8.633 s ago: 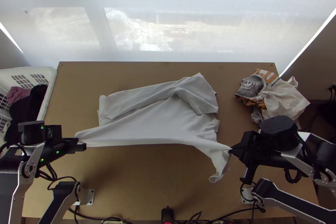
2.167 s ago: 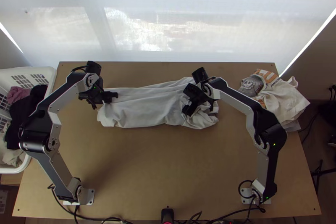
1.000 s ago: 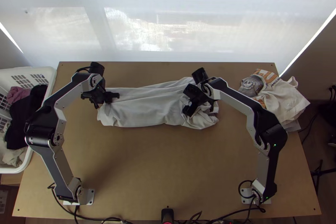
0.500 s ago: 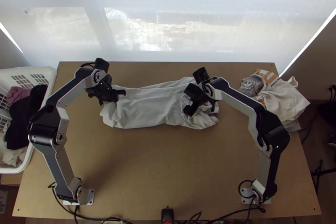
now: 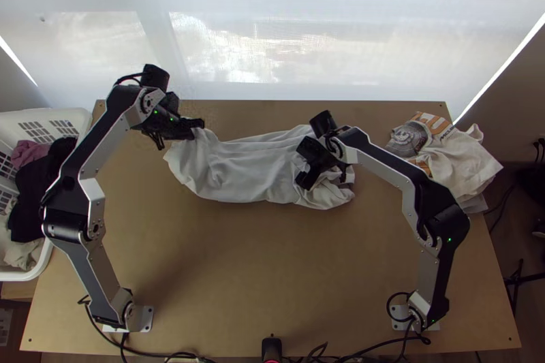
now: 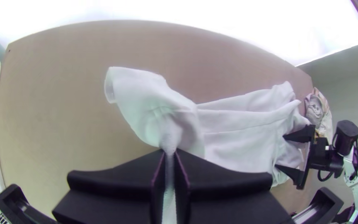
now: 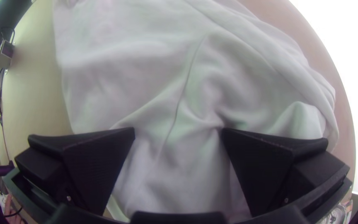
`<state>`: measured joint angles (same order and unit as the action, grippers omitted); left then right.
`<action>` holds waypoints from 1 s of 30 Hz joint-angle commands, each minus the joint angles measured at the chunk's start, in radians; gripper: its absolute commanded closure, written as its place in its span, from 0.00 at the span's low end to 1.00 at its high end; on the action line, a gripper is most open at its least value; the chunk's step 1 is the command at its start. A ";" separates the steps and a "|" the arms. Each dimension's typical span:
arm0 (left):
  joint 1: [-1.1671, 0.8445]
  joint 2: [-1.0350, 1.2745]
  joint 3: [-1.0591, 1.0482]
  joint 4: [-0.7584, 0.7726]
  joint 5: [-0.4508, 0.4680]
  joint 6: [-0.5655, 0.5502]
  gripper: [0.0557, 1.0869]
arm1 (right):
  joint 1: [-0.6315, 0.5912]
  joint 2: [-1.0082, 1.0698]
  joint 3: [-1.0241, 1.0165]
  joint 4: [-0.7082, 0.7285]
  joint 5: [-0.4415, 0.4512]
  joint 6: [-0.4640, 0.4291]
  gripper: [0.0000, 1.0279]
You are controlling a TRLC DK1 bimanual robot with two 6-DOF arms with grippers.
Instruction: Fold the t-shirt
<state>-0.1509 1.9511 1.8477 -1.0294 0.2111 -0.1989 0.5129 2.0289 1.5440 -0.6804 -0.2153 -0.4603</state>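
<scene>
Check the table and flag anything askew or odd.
The white cloth t-shirt lies uneven: its end beneath the open black right gripper is crumpled, not flat. On the right of the light wooden table, a cream-and-orange heap of garments lies bunched. Nothing looks spilled or damaged.

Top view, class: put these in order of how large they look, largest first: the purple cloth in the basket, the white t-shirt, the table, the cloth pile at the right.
1. Table
2. White t-shirt
3. Cloth pile
4. Purple cloth
</scene>
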 commanded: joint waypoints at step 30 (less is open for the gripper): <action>-0.256 0.058 0.347 0.089 0.220 -0.059 0.97 | -0.047 -0.156 0.025 0.002 0.077 0.045 0.05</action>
<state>-0.3756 1.9869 2.1788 -0.9840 0.4171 -0.2405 0.4946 1.9999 1.5539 -0.6590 -0.1307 -0.4221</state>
